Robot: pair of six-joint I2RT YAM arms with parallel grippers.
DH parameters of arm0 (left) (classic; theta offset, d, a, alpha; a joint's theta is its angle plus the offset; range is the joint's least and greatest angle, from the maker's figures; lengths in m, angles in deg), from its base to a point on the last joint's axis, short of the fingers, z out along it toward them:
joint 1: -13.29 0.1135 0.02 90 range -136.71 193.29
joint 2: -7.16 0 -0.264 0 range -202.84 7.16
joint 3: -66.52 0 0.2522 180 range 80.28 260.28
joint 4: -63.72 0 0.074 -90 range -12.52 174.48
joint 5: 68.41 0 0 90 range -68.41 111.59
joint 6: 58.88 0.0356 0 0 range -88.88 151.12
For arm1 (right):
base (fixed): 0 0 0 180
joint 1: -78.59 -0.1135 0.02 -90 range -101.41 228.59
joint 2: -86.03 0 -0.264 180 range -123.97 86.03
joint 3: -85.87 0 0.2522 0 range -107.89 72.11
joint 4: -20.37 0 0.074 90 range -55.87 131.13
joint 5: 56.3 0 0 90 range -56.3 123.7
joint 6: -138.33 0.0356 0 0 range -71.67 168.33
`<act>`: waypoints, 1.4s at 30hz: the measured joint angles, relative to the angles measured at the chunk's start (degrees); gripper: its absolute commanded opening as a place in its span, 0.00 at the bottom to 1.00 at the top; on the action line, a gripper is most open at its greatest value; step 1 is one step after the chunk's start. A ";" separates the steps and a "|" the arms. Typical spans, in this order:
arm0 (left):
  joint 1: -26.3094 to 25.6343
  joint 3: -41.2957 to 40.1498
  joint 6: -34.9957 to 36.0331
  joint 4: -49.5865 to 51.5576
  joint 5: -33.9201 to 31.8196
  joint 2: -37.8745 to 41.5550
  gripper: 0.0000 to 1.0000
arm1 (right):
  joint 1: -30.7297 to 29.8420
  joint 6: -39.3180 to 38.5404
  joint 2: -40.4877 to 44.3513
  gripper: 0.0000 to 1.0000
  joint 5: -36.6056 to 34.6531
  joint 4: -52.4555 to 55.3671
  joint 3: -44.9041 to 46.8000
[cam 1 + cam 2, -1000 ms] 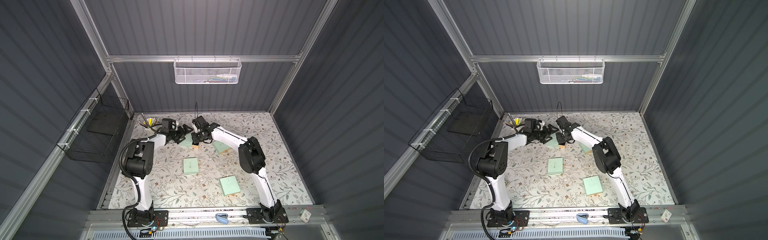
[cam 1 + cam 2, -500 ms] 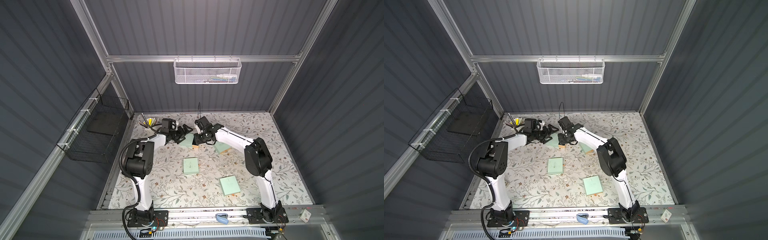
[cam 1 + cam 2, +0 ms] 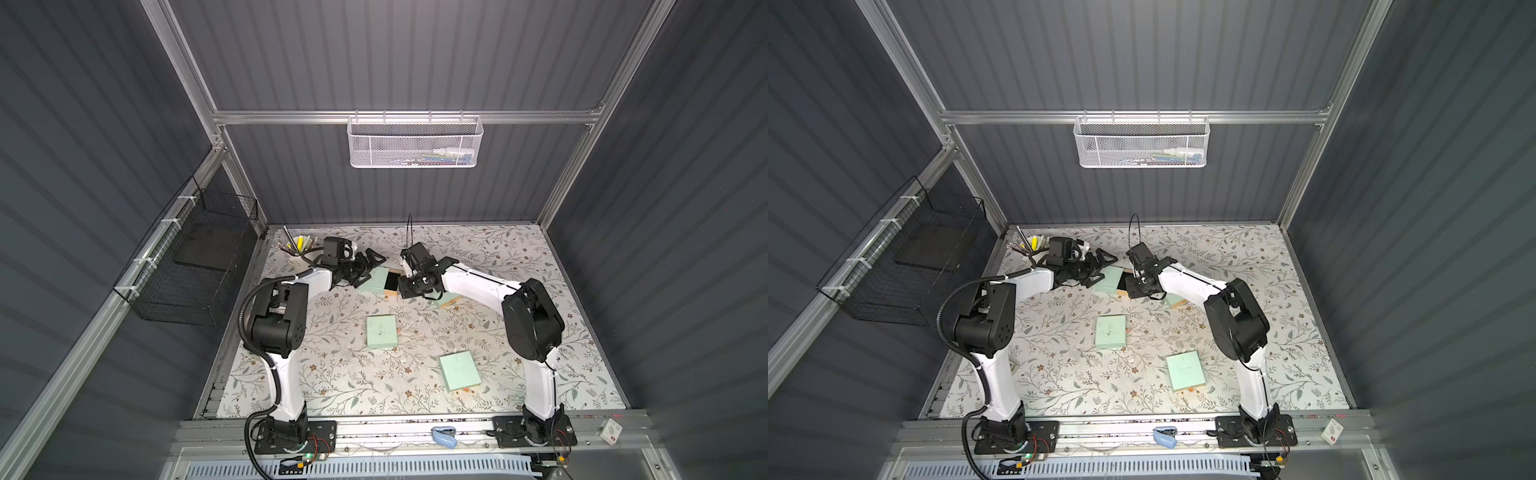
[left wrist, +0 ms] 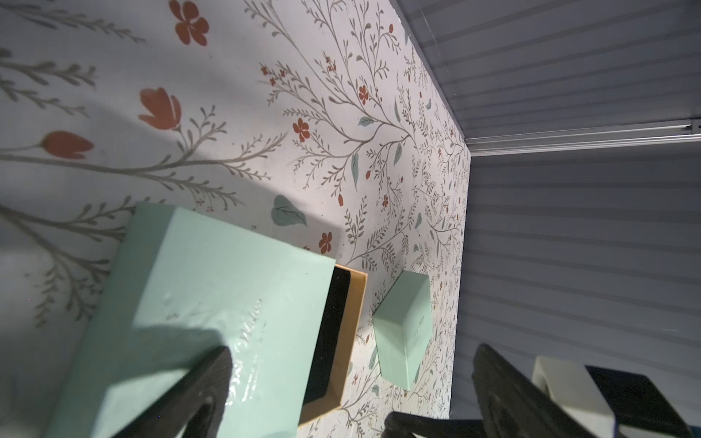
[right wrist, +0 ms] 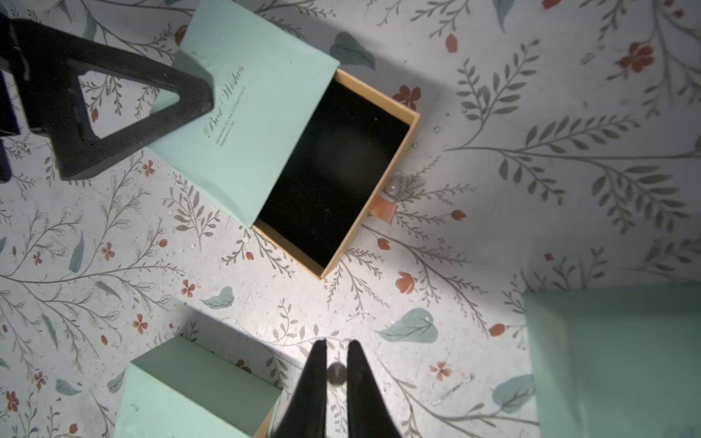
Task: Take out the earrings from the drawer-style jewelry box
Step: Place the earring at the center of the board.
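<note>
The jewelry box is a mint sleeve with its tan, black-lined drawer pulled out; in both top views it lies at the back middle. My right gripper is shut on a small round pearl-like earring, above the mat just beside the drawer. Another pearl earring lies on the mat against the drawer's front. My left gripper is open, with one finger resting on the sleeve. The lining shows only a tiny pale speck.
Other mint boxes lie on the flowered mat, and one sits under the right arm. Two flank the right gripper. A cup of pens stands at the back left corner.
The right gripper has moved a little away from above the drawer toward the near side. The left arm has stayed on the sleeve.
</note>
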 measured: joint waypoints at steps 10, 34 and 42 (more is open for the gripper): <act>0.00 -0.02 0.00 -0.11 0.00 0.00 1.00 | 1.75 1.01 -5.18 0.14 1.18 -1.81 -1.09; 0.00 -0.02 0.00 -0.13 0.02 0.00 1.00 | 2.58 1.46 -11.56 0.17 2.23 0.22 -8.41; 0.00 -0.02 0.00 -0.13 0.00 0.00 1.00 | 2.58 1.44 -11.58 0.18 2.29 1.01 -8.74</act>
